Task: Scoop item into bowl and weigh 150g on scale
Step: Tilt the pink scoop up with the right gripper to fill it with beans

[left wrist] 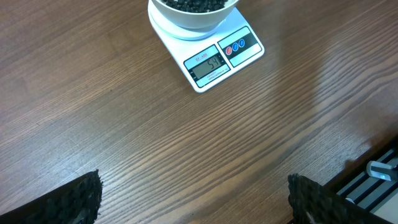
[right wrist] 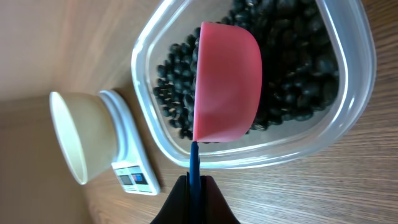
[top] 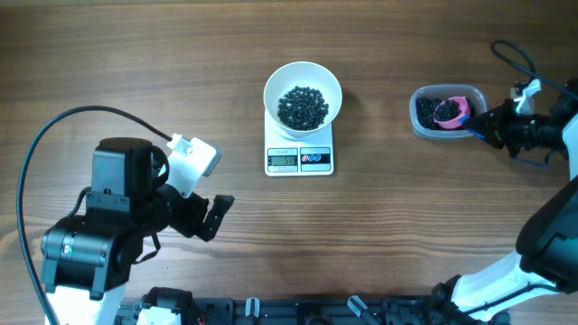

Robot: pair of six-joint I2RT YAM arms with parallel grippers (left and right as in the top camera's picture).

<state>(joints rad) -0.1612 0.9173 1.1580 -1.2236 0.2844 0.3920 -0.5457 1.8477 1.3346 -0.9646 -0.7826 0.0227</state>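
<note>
**Pellets in the bowl on the scale and in the tub; right gripper on scoop, left gripper open.**

The white kitchen scale [top: 300,160] carries the white bowl [top: 274,83] on its platform, behind the lit display, whose digits I cannot read with confidence. A dark heap of black pellets [top: 302,106] lies in the bowl. To the right of the scale, well apart, stands a clear plastic tub [top: 418,125] holding more pellets. The cup of a pink scoop [top: 450,110] sits inside the tub, over them. The right gripper [top: 485,127], right of the tub, has its fingers pinched on the scoop's thin blue handle [right wrist: 194,177]. The left gripper [top: 215,217] hangs over bare wood left of the scale and nearer the robot, fingers spread wide with nothing between them.
</note>
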